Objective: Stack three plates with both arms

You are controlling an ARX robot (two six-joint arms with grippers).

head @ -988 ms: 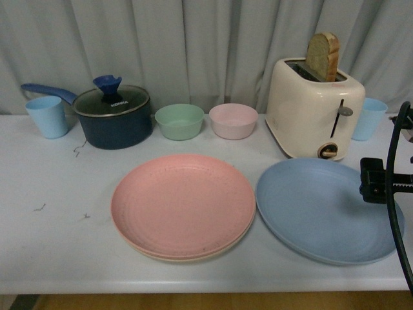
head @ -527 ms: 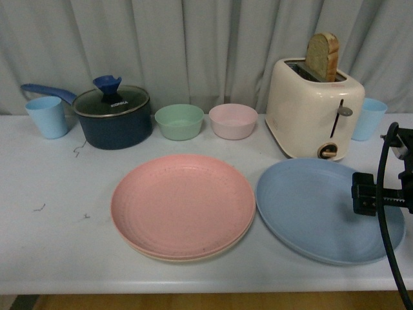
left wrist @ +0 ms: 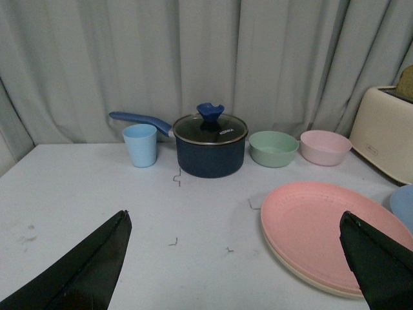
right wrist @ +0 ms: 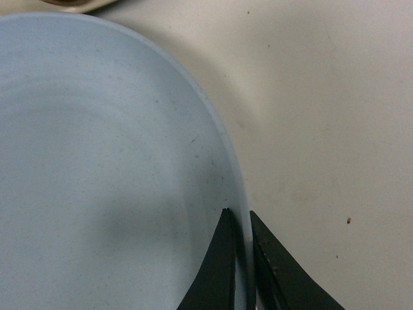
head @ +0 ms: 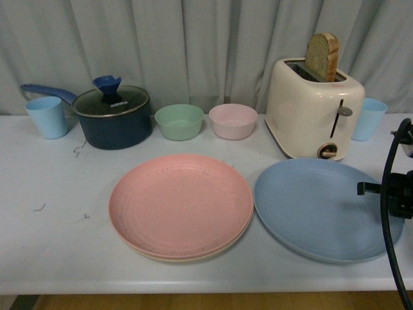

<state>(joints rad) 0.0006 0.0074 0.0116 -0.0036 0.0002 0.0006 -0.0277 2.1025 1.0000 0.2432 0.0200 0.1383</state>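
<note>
Right gripper [right wrist: 239, 214] pinches the right rim of the blue plate [right wrist: 97, 161], a finger either side. Left gripper [left wrist: 233, 214] hangs spread wide above the table [left wrist: 84, 194]. The pink plate [head: 181, 203] sits on the beige plate [head: 188, 259].

beige plate [head: 184, 259]: under pink plate [head: 181, 203], only its rim showed
blue plate [right wrist: 97, 161]: cropped in right wrist view
right arm [head: 397, 197]: cut by frame edge
</note>
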